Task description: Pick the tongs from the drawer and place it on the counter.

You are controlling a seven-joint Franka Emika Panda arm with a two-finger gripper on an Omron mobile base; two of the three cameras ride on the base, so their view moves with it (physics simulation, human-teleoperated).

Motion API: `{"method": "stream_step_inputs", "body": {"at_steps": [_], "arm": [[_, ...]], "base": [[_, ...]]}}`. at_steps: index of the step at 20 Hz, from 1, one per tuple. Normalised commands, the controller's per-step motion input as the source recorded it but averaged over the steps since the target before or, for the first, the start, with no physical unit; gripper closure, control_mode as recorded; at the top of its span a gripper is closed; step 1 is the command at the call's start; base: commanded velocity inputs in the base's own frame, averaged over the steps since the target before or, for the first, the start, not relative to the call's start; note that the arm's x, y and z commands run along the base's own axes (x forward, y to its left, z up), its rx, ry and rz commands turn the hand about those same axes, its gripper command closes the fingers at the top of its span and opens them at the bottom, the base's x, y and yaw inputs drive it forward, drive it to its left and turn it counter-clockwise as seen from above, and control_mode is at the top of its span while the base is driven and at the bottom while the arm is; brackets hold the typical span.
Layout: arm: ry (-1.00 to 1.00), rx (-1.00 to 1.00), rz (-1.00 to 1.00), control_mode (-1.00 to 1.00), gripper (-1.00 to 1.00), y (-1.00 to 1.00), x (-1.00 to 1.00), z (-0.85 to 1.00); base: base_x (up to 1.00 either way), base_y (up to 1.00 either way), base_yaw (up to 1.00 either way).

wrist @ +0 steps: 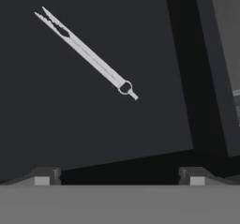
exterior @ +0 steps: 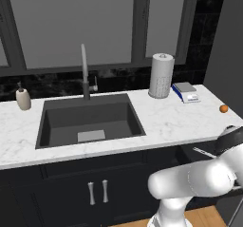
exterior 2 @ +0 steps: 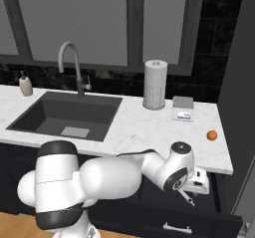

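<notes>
The tongs [wrist: 84, 52] lie flat on the dark floor of the open drawer [wrist: 56, 124], slim and silvery, running diagonally with the ring end toward the centre. My gripper [wrist: 118, 177] hovers above the drawer, open, its two fingertips [wrist: 42, 177] wide apart with nothing between them and well clear of the tongs. In the right base view the gripper [exterior 2: 198, 188] hangs below the counter [exterior 2: 144, 127] edge over the pulled-out drawer [exterior 2: 219, 217], and a thin end of the tongs [exterior 2: 186, 196] shows under it. In the left base view a sliver of the tongs [exterior: 204, 151] shows in the drawer [exterior: 197, 156].
On the counter [exterior: 180, 121] stand a paper towel roll [exterior: 161, 76], a small scale [exterior: 186, 92] and an orange [exterior: 223, 108]. The dark sink [exterior: 90, 119] with its faucet [exterior: 85, 74] lies to the left, a soap bottle [exterior: 23, 98] beyond it. Cabinet doors [exterior: 97, 193] sit below.
</notes>
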Motion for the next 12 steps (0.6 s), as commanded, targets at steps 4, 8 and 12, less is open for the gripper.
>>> {"method": "stream_step_inputs", "body": {"at_steps": [4,8,12], "arm": [[0.0,0.0,-0.03,-1.0,-1.0,-0.12,0.0,-0.26],[0.05,0.07,-0.01,-1.0,-1.0,-0.24,-0.06,-0.12],[0.01,0.02,0.0,-1.0,-1.0,-0.18,-0.25,-0.26]], "base": [[0.0,0.0,0.0],[0.0,0.0,0.0],[0.0,0.0,0.0]]}}
